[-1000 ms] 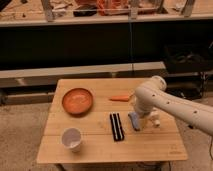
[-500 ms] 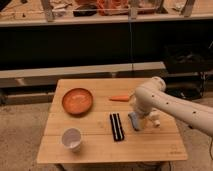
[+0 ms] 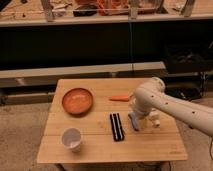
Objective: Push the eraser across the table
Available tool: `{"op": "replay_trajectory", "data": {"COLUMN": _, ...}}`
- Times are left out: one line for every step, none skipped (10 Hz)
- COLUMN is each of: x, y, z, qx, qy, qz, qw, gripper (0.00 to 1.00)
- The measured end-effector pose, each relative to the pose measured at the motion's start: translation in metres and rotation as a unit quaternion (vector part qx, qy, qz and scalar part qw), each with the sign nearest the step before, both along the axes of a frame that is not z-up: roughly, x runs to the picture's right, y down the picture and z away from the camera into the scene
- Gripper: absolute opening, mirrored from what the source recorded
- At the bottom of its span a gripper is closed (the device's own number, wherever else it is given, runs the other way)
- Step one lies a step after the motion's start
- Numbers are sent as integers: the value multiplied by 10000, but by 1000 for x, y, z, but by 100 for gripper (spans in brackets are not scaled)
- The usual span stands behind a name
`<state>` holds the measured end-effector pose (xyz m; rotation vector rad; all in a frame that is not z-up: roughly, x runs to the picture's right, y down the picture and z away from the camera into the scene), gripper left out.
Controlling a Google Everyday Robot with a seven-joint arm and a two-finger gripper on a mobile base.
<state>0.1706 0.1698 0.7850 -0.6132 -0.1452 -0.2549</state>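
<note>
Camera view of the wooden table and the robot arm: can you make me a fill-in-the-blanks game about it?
1. The long flat eraser is the colour ____.
2. In the picture, the gripper is low over the table, on the ____ side of the eraser.
3. The round bowl is the colour ____.

Missing words: black; right; orange.

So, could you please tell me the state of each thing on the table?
eraser: lying flat on the table.
bowl: upright, looks empty.
cup: upright, looks empty.
carrot: lying flat.
blue-grey pad: lying beside the gripper.
gripper: low over the table, right of the eraser.
</note>
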Motion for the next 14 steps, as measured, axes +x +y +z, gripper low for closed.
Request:
{"op": "replay_trajectory", "data": {"x": -1, "y": 0, "z": 1, "qx": -5, "qy": -17, "qz": -21, "qw": 10000, "gripper": 80}}
{"op": "replay_trajectory", "data": {"x": -3, "y": 0, "z": 1, "qx": -8, "qy": -35, "qz": -44, "qw": 10000, "gripper": 80}}
{"op": "replay_trajectory", "data": {"x": -3, "y": 1, "z": 2, "qx": -18, "qy": -53, "qz": -61, "qw": 10000, "gripper": 80}}
{"op": "replay_trajectory", "data": {"x": -3, "y": 2, "z": 2, "qx": -23, "qy": -61, "qz": -69, "qw": 10000, "gripper": 80}}
{"op": "replay_trajectory", "data": {"x": -3, "y": 3, "z": 2, "qx": -34, "qy": -73, "qz": -84, "qw": 9999, "gripper": 80}}
{"op": "replay_trajectory", "data": {"x": -4, "y": 4, "z": 2, "qx": -47, "qy": -87, "qz": -103, "qw": 9999, "gripper": 80}}
{"op": "replay_trajectory", "data": {"x": -5, "y": 3, "z": 2, "qx": -47, "qy": -103, "qz": -128, "qw": 9999, "gripper": 80}}
{"op": "replay_trajectory", "data": {"x": -6, "y": 4, "z": 3, "qx": -55, "qy": -115, "qz": -149, "qw": 9998, "gripper": 80}}
{"op": "replay_trajectory", "data": {"x": -6, "y": 4, "z": 3, "qx": -63, "qy": -119, "qz": -156, "qw": 9998, "gripper": 80}}
{"op": "replay_trajectory", "data": {"x": -5, "y": 6, "z": 2, "qx": -91, "qy": -121, "qz": -181, "qw": 9997, "gripper": 80}}
{"op": "replay_trajectory", "data": {"x": -5, "y": 6, "z": 2, "qx": -95, "qy": -128, "qz": -190, "qw": 9997, "gripper": 80}}
{"op": "replay_trajectory", "data": {"x": -5, "y": 7, "z": 3, "qx": -101, "qy": -142, "qz": -206, "qw": 9996, "gripper": 80}}
{"op": "replay_trajectory", "data": {"x": -6, "y": 7, "z": 3, "qx": -104, "qy": -154, "qz": -219, "qw": 9996, "gripper": 80}}
{"op": "replay_trajectory", "data": {"x": -7, "y": 7, "z": 3, "qx": -109, "qy": -170, "qz": -236, "qw": 9995, "gripper": 80}}
